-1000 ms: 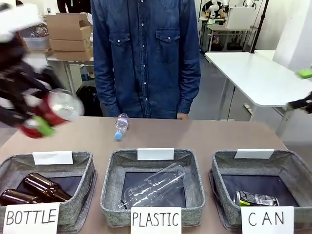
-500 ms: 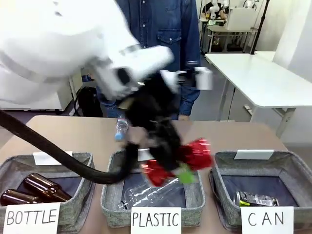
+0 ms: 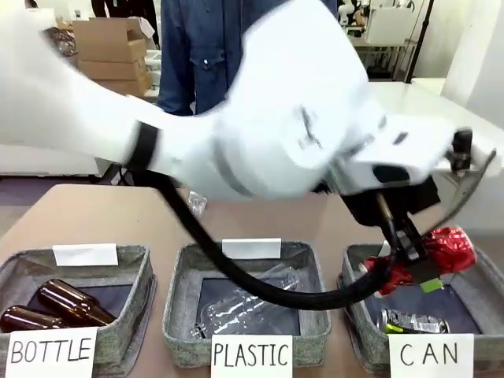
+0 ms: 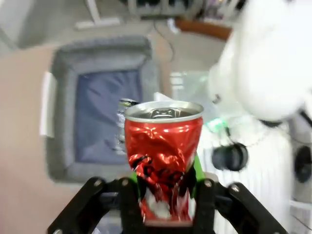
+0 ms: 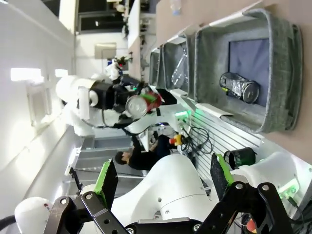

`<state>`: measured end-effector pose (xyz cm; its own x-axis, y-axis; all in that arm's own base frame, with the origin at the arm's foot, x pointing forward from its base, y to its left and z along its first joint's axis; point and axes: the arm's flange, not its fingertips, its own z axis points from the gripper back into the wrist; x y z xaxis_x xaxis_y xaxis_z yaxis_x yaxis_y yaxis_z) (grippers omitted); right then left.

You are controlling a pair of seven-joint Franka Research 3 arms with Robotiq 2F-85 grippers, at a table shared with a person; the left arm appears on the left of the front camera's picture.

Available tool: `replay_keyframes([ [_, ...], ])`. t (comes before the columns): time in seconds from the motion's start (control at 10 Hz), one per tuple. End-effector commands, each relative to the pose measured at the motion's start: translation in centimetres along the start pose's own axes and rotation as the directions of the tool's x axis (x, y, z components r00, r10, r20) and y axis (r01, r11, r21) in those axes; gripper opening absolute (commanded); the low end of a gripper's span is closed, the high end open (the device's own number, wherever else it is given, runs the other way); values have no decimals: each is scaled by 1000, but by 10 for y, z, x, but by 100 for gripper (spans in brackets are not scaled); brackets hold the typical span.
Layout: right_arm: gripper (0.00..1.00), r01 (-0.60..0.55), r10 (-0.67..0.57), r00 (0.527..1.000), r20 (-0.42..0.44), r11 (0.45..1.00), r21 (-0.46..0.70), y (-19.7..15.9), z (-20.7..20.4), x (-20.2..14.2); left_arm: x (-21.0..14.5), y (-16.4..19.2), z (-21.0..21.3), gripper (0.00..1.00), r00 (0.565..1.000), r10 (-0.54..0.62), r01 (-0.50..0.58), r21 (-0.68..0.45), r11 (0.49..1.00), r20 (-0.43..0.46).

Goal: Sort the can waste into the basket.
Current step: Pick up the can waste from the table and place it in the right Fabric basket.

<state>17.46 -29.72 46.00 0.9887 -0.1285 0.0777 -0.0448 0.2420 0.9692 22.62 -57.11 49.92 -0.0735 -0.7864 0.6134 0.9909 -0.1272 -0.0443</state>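
Note:
My left gripper [image 3: 417, 269] is shut on a dented red can [image 3: 442, 250] and holds it just above the grey basket [image 3: 482, 268] signed "CAN" at the right. In the left wrist view the red can [image 4: 163, 146] stands upright between the fingers [image 4: 130, 197], over the basket [image 4: 61, 97]. A black can [image 3: 413, 321] lies inside on the dark bottom, also visible as the black can [image 4: 122, 124] below the gripper. My right gripper [image 5: 163, 180] stands open with nothing in it, off to the side of the basket [image 5: 278, 73], looking at the black can [image 5: 239, 87] and the red can [image 5: 141, 105].
The left arm spans the whole table in front. The "PLASTIC" basket [image 3: 181, 315] holds a clear bottle [image 3: 244, 307]. The "BOTTLE" basket [image 3: 126, 331] holds brown bottles [image 3: 63, 303]. A small plastic bottle [image 3: 197, 205] lies on the table. A person in denim stands at the far side.
The left arm has swung from the far left across the table to the right, carrying the red can over the PLASTIC basket to above the CAN basket.

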Motion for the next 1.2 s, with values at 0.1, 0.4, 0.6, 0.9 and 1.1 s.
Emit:
replay_keyframes([
  [0.1, 100, -3, 3, 1000, -5, 999, -33, 15, 3, 11, 0, 0, 0, 37, 1000, 0, 0, 0, 1000, 0],
  [0.4, 100, -3, 3, 1000, -5, 999, -33, 15, 3, 11, 0, 33, -36, 37, 1000, -4, 4, 44, 999, 10],
  [0.6, 100, -3, 3, 1000, -5, 999, -33, 15, 3, 11, 14, 52, -55, 37, 997, -68, 63, 119, 991, 40],
  [0.9, 100, -3, 3, 1000, -5, 999, -33, 15, 3, 11, 11, 56, -50, 37, 996, -64, 56, 114, 992, 68],
  [1.1, 100, -3, 3, 1000, -5, 999, -33, 15, 3, 11, 11, 56, -46, 96, 994, -68, 56, 131, 990, 88],
])
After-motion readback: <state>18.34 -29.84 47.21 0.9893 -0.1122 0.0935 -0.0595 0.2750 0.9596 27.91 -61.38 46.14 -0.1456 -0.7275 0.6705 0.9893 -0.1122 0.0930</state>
